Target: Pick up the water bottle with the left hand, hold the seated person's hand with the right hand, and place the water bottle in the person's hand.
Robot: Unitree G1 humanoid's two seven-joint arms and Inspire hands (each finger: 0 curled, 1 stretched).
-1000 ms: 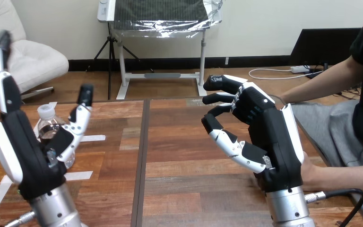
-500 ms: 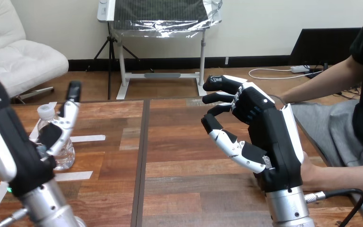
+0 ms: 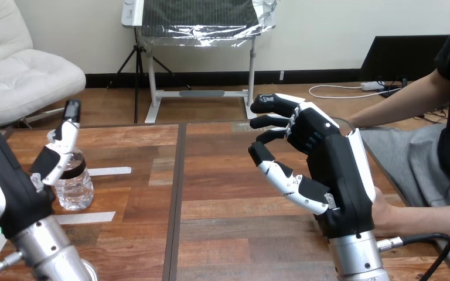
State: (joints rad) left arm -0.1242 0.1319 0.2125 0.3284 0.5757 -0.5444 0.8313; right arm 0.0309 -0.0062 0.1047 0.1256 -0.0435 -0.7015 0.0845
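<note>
A clear water bottle [image 3: 76, 188] stands upright on the wooden table [image 3: 222, 193] at the left. My left hand [image 3: 9, 187] is just left of it and open, its palm turned toward the bottle and its thumb [image 3: 58, 146] raised in front of the bottle's neck. I cannot tell whether the thumb touches the bottle. At the right my right hand [image 3: 334, 170] is held above the table, fingers loosely bent with nothing between them and the thumb. The person's hand [image 3: 385, 214] lies behind its wrist, at the table's right edge, partly hidden.
White tape strips [image 3: 109, 171] mark the table around the bottle. A dark seam [image 3: 174, 199] runs down the table between the two hands. The person's other forearm [image 3: 398, 111] reaches in at the upper right.
My left hand has swung left and lower, bringing its thumb from right of the bottle to in front of its neck. The right hand and the person's hand have stayed put.
</note>
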